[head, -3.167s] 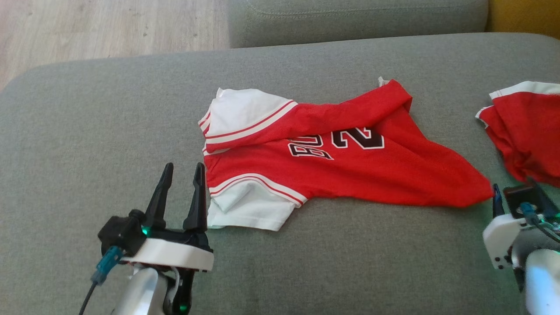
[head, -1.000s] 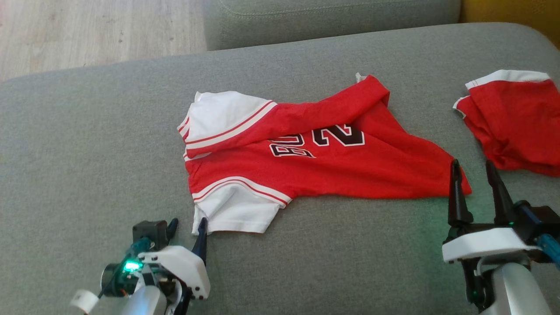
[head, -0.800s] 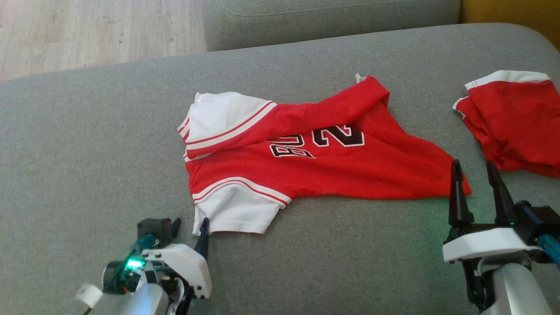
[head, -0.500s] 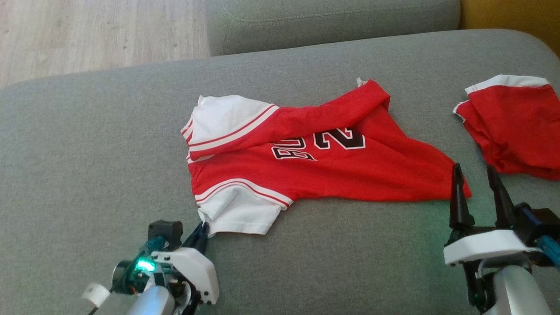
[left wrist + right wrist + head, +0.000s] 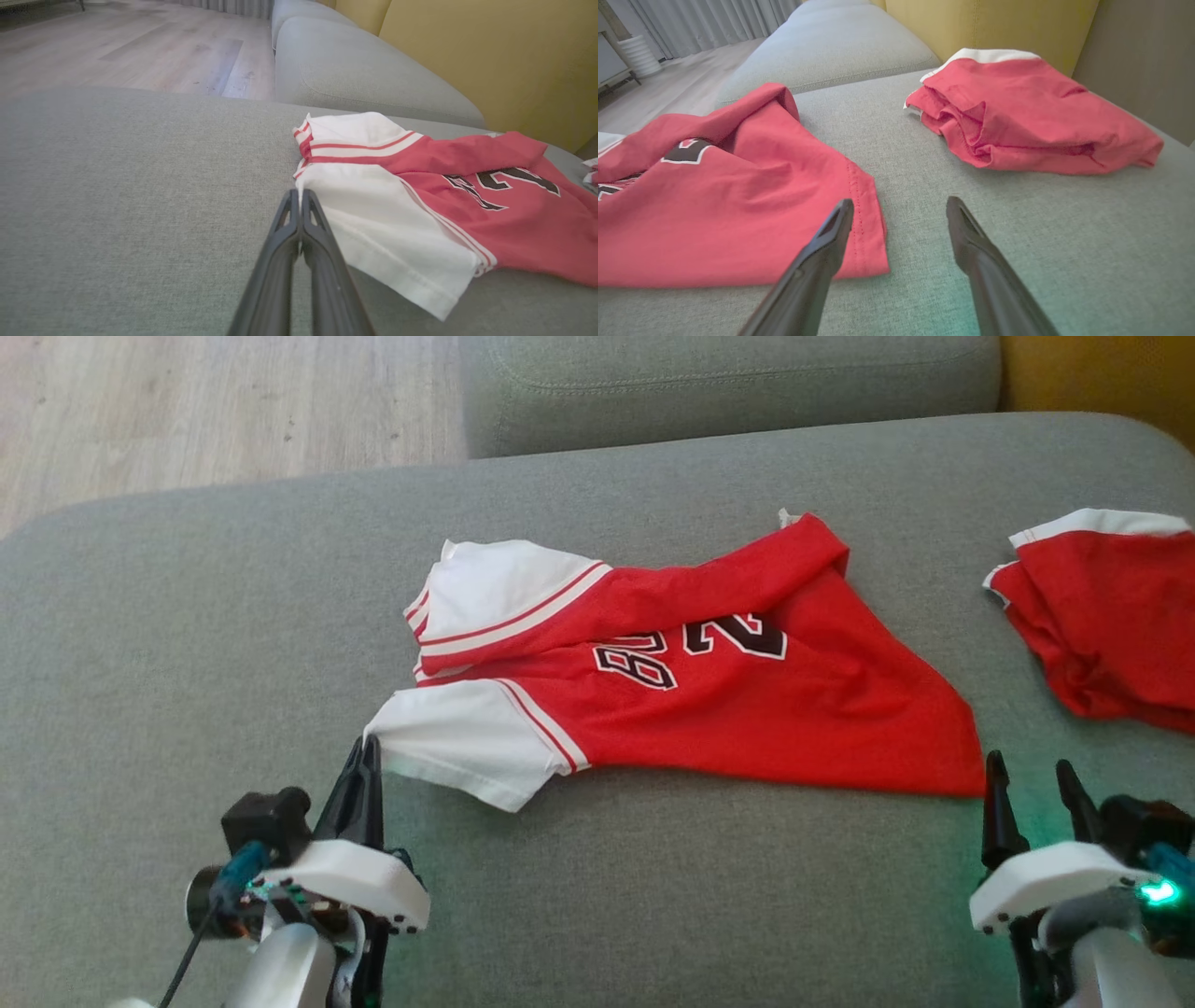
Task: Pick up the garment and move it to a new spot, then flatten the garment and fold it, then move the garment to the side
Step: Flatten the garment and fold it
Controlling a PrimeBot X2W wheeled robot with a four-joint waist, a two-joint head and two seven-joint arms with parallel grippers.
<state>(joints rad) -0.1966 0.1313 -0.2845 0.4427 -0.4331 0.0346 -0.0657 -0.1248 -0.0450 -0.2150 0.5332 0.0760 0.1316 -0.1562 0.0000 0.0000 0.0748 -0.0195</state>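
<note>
Grey sofa cushion (image 5: pixel 187 616) bears a rumpled red-and-white numbered jersey (image 5: pixel 747 709).

Second red garment (image 5: pixel 1106 607) cut off by head view's right edge. Jersey (image 5: pixel 766 719) lettering (image 5: pixel 639 667) half buried under the folded-over flap, partly readable. Sleeve (image 5: pixel 457 742) corner vanishes between left gripper's (image 5: pixel 369 749) pressed-together tips. Jersey runs off right wrist view's left edge and left wrist view's right edge.
</note>
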